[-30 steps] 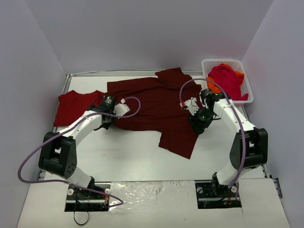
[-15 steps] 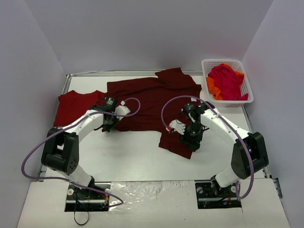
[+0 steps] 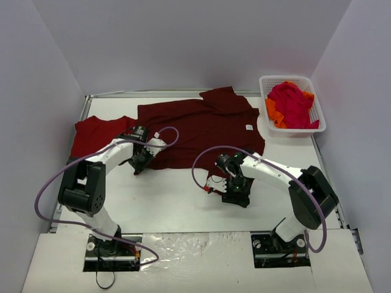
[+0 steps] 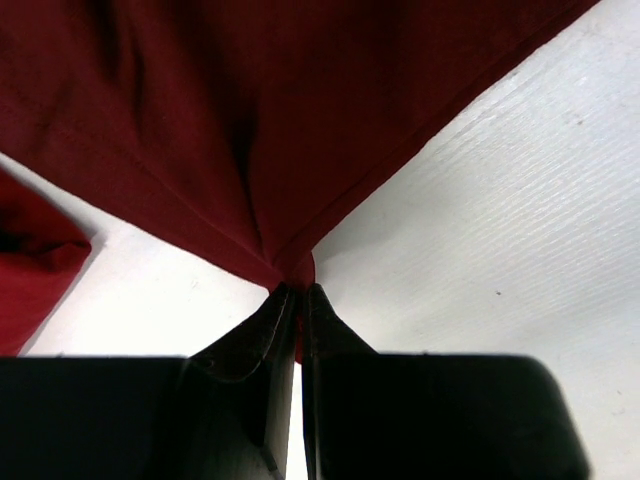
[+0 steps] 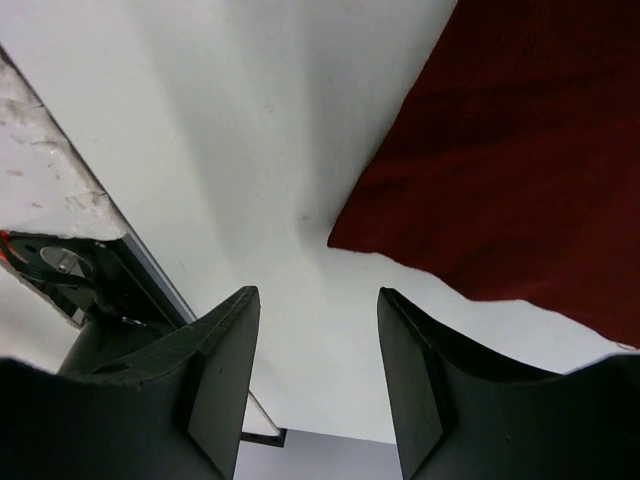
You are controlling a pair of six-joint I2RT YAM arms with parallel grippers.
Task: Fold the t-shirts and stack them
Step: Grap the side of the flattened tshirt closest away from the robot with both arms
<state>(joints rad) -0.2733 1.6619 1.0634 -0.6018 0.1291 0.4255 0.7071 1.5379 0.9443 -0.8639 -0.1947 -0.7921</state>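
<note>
Maroon t-shirt: soft, light, limp cloth, likely to drape and drag, so best taken at corners. Left gripper is clamped on one corner, cloth fanning ahead of its tips. Right gripper is half-parted and empty, with another corner just ahead.

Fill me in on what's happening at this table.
Two arms are folding t-shirts. The left gripper is pinched shut on a corner of the dark maroon t-shirt spread across the table. The right gripper hangs open over table beside that shirt's near corner, holding nothing. A red t-shirt lies at the left; more t-shirts sit in the white basket.
</note>
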